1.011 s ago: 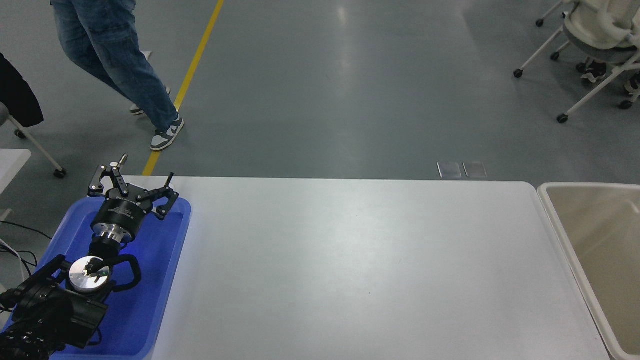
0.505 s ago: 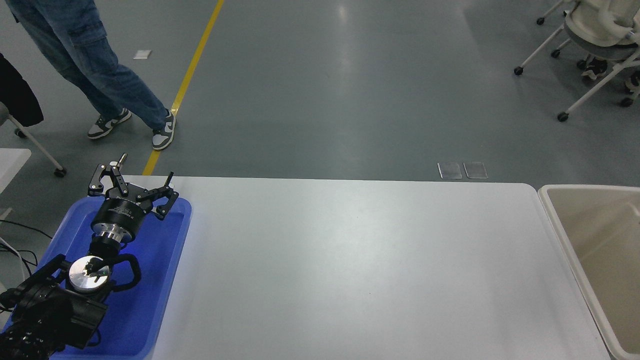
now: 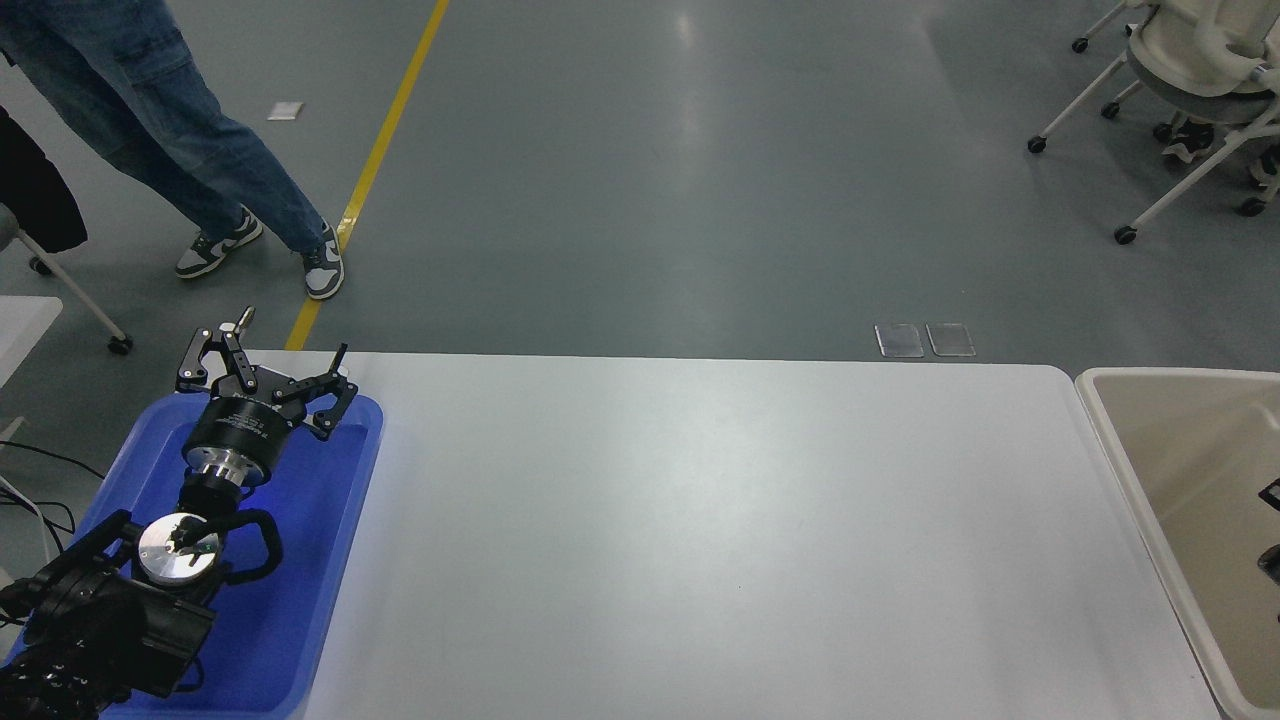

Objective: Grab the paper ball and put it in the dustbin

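The paper ball is not in view. The dustbin (image 3: 1112, 432), a large beige-cream bin with a pale rim, stands against the table's right end and is cut off by the picture's edge. Only small black parts of my right gripper (image 3: 1272, 558) show at the right edge, over the inside of the dustbin. I cannot tell whether it holds anything. My left gripper (image 3: 265, 368) is parked at the lower left over the far end of a blue tray, open and empty.
The white table (image 3: 700, 520) fills the middle of the view. The bright blue shallow tray (image 3: 330, 560) lies at its left end under my left arm. A person in jeans (image 3: 190, 140) stands on the floor at the far left. Wheeled chairs (image 3: 1190, 60) stand at the far right.
Black parts of my right gripper have come into view at the right edge over the dustbin. The person at the far left has stepped leftward. My left arm has not moved.
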{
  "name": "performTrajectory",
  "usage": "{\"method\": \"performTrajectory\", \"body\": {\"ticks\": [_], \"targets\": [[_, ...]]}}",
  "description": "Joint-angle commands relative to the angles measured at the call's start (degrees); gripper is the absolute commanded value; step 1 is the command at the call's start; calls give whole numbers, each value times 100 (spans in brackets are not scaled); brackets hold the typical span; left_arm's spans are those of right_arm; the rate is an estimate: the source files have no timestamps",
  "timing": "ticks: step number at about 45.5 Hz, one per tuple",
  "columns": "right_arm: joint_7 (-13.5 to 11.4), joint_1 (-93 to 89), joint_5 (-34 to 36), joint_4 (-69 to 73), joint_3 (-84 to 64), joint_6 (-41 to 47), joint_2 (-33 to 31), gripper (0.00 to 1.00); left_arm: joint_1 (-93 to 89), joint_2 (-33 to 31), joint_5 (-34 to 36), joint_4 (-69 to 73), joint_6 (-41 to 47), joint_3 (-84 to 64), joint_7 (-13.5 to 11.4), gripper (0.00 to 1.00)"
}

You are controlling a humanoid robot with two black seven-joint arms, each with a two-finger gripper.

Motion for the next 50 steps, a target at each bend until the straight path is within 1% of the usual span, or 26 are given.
{"method": "performTrajectory", "body": {"ticks": [1, 9, 14, 17, 24, 33, 42, 47, 50], "targets": [[2, -25, 2, 47, 83, 29, 24, 100, -4, 1, 0, 2, 1, 0, 0, 100], [2, 62, 2, 170, 135, 90, 33, 100, -4, 1, 0, 2, 1, 0, 0, 100], [19, 229, 2, 223, 521, 90, 33, 100, -4, 1, 0, 2, 1, -9, 0, 100], [54, 387, 11, 232, 1074, 82, 33, 100, 5, -8, 0, 2, 1, 0, 0, 100], [54, 625, 2, 249, 3042, 90, 42, 100, 5, 1, 0, -6, 1, 0, 0, 100], [81, 897, -77, 644, 4634, 99, 104, 100, -4, 1, 0, 2, 1, 0, 0, 100], [405, 933, -103, 1461, 6110, 99, 60, 100, -4, 1, 0, 2, 1, 0, 0, 100], [643, 863, -103, 1909, 7103, 99, 33, 100, 5, 1, 0, 2, 1, 0, -9, 100], [827, 740, -103, 2243, 7814, 99, 33, 100, -4, 1, 0, 2, 1, 0, -9, 100]]}}
